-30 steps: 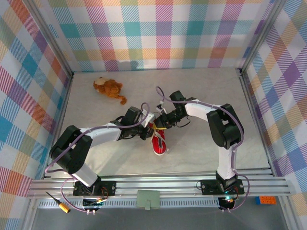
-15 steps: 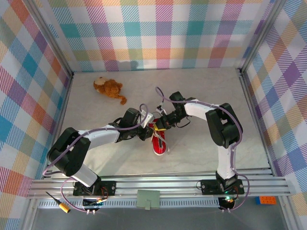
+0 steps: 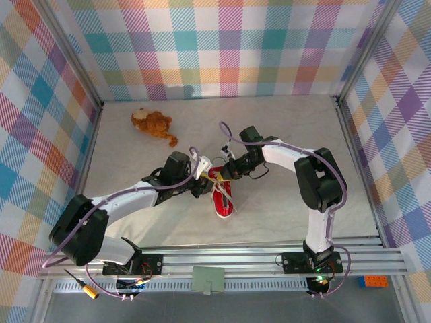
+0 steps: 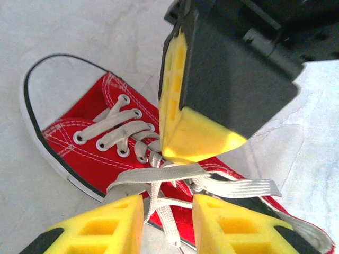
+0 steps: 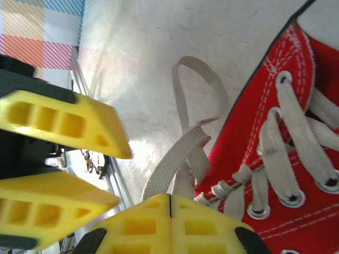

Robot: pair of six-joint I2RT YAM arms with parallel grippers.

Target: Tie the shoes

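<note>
My right gripper [image 5: 169,205] has its yellow fingers pressed together on a white lace [image 5: 183,151] of the red canvas sneaker [image 5: 296,106]. The sneaker lies just ahead, loosely threaded. My left gripper [image 4: 167,209] stands spread, lace strands crossing just before its tips, with the white toe cap [image 4: 45,92] beyond.

Matt red canvas sneaker [image 4: 87,156], woven white laces [image 4: 175,172] — yellow plastic pincer pads [image 4: 106,225]

Sneaker [image 3: 223,202]: heel end in plain view from above; we find it cut by frame edges in both wrist views. Laces [image 5: 183,151]: one run lost between right gripper's fingers.
</note>
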